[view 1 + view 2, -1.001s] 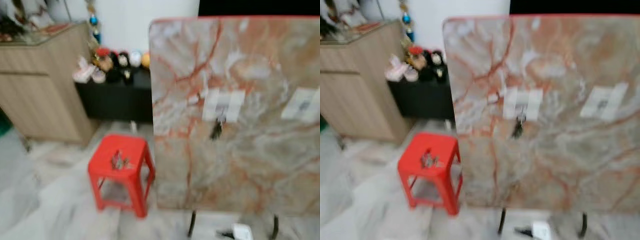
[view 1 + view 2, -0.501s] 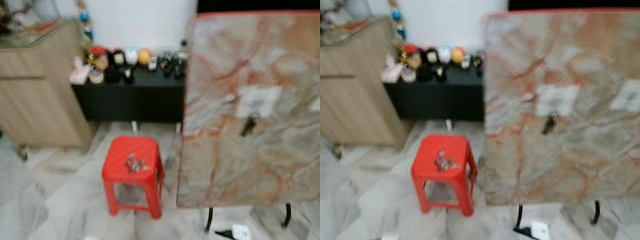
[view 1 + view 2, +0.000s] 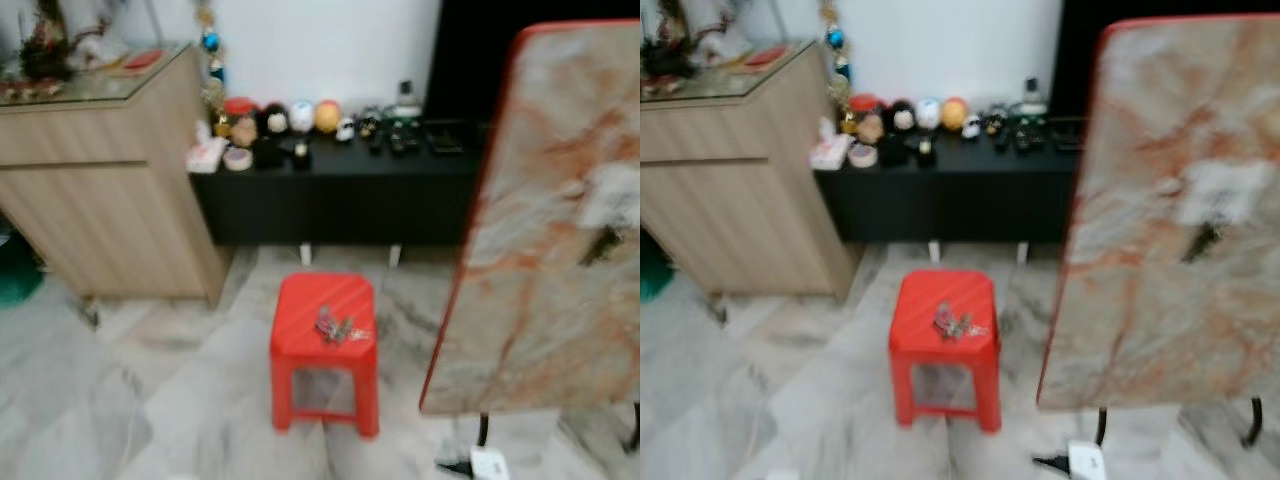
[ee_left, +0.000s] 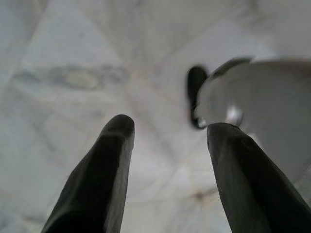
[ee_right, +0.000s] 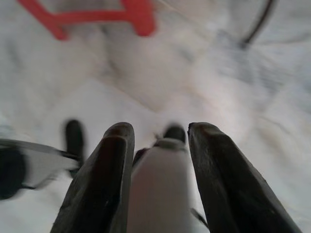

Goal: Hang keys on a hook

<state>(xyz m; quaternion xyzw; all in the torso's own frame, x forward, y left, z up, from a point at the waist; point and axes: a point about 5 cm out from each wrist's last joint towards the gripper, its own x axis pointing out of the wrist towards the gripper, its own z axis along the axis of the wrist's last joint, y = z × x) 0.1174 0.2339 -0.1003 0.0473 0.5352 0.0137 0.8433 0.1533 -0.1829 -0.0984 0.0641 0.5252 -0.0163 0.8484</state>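
Note:
A bunch of keys lies on top of a small red plastic stool standing on the marble floor. To the right, an upright marble-patterned board carries a white patch with a dark hook. My left gripper hangs open above the floor tiles. My right gripper also points down at the floor, open with nothing between its fingers, and the stool's red legs lie beyond it.
A wooden cabinet stands at the left. A low black bench with small figurines runs along the white back wall. A white part of my own body with a black tip shows by the board's black legs.
The camera has swung left: the board has slid to the right edge of the picture and the stool with the keys now sits near the middle. Nothing itself has moved.

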